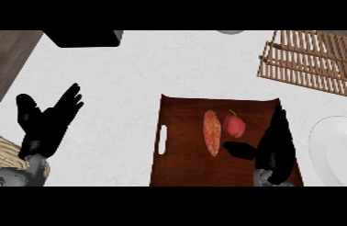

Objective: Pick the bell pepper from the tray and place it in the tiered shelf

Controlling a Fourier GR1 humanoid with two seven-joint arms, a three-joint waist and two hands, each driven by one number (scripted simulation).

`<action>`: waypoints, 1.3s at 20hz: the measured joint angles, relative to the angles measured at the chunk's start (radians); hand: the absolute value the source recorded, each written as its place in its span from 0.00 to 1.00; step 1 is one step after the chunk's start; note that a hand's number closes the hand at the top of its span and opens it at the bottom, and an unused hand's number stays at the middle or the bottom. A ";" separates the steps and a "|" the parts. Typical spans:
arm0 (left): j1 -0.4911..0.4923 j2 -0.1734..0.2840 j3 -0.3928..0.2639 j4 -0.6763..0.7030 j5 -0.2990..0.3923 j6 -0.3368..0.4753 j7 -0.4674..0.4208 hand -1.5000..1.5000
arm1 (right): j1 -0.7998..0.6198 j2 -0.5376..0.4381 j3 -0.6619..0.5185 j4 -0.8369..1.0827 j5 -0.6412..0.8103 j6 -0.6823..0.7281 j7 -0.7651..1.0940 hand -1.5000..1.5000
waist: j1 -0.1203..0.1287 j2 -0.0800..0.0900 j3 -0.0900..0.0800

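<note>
A small red bell pepper with a green stem lies on the dark brown tray, right of centre. My right hand hovers over the tray's right side, open, its thumb just below the pepper and its straight fingers to the pepper's right, not touching it. The wooden slatted tiered shelf sits at the upper right. My left hand rests open at the left edge, fingers up.
An orange-red elongated vegetable lies on the tray just left of the pepper. A white plate sits at the right edge. A dark box stands at the top left, with a wooden surface beside it.
</note>
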 measured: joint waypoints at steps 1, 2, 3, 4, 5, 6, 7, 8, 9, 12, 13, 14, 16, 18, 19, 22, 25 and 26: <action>0.002 -0.003 -0.002 -0.004 0.001 0.000 -0.002 0.50 | -0.009 0.008 -0.001 0.014 0.007 0.004 0.002 0.00 | 0.002 0.000 0.000; 0.002 -0.003 -0.002 -0.003 0.002 0.000 -0.002 0.50 | -0.018 0.015 -0.006 0.025 0.015 0.008 0.004 0.00 | 0.001 0.000 0.001; 0.003 -0.001 0.002 -0.005 0.008 -0.003 -0.001 0.50 | -0.023 0.021 -0.010 0.034 0.021 0.014 0.005 0.00 | 0.001 0.000 0.000; 0.003 -0.001 0.002 -0.004 0.008 -0.006 -0.005 0.50 | -0.028 0.025 -0.011 0.044 0.028 0.017 0.005 0.00 | 0.000 0.000 0.000; 0.001 0.000 0.004 0.000 0.010 -0.007 -0.007 0.50 | -0.036 0.028 -0.016 0.058 0.033 0.020 0.006 0.00 | 0.000 0.001 0.001; 0.001 0.002 0.006 -0.001 0.011 -0.008 -0.007 0.50 | -0.038 0.030 -0.023 0.075 0.041 0.020 0.003 0.00 | 0.000 0.001 0.000; -0.001 0.002 0.006 0.003 0.009 -0.005 -0.007 0.50 | -0.045 0.032 -0.027 0.088 0.047 0.021 0.003 0.00 | -0.002 0.001 0.001; -0.002 0.007 0.009 0.006 0.013 -0.008 -0.005 0.50 | -0.045 0.034 -0.031 0.099 0.052 0.021 0.002 0.00 | -0.003 0.001 0.000; -0.002 0.007 0.008 0.011 0.011 -0.006 -0.006 0.50 | -0.043 0.035 -0.034 0.108 0.056 0.021 0.000 0.00 | -0.005 0.001 0.001; -0.003 0.008 0.008 0.015 0.014 -0.007 -0.007 0.50 | -0.049 0.037 -0.043 0.139 0.069 0.021 -0.002 0.00 | -0.006 0.001 0.002; -0.005 0.009 0.008 0.017 0.018 -0.010 -0.008 0.50 | -0.053 0.038 -0.047 0.152 0.075 0.019 -0.005 0.00 | -0.006 0.001 0.002; -0.002 0.008 0.008 0.012 0.019 -0.010 -0.007 0.50 | -0.056 0.038 -0.049 0.163 0.084 0.016 -0.007 0.00 | -0.005 0.000 0.002; -0.005 0.007 0.006 0.018 0.014 -0.007 -0.012 0.50 | -0.072 0.038 -0.060 0.182 0.086 0.008 -0.014 0.00 | -0.006 0.000 0.003; -0.006 0.007 0.007 0.019 0.017 -0.008 -0.014 0.50 | -0.088 0.039 -0.082 0.207 0.084 -0.006 -0.030 0.00 | -0.005 0.001 0.003; -0.009 0.007 0.005 0.021 0.017 -0.007 -0.011 0.50 | -0.101 0.039 -0.090 0.221 0.079 -0.013 -0.034 0.00 | -0.004 0.001 0.004; -0.011 0.007 0.004 0.028 0.018 -0.007 -0.016 0.50 | -0.121 0.039 -0.105 0.250 0.072 -0.026 -0.049 0.00 | -0.006 0.000 0.005; -0.010 0.003 0.003 0.030 0.018 -0.009 -0.024 0.50 | -0.136 0.040 -0.120 0.279 0.064 -0.040 -0.063 0.00 | -0.005 0.000 0.006; -0.014 0.009 0.009 0.034 0.026 -0.014 -0.022 0.50 | -0.140 0.040 -0.121 0.293 0.059 -0.047 -0.072 1.00 | -0.004 0.000 0.005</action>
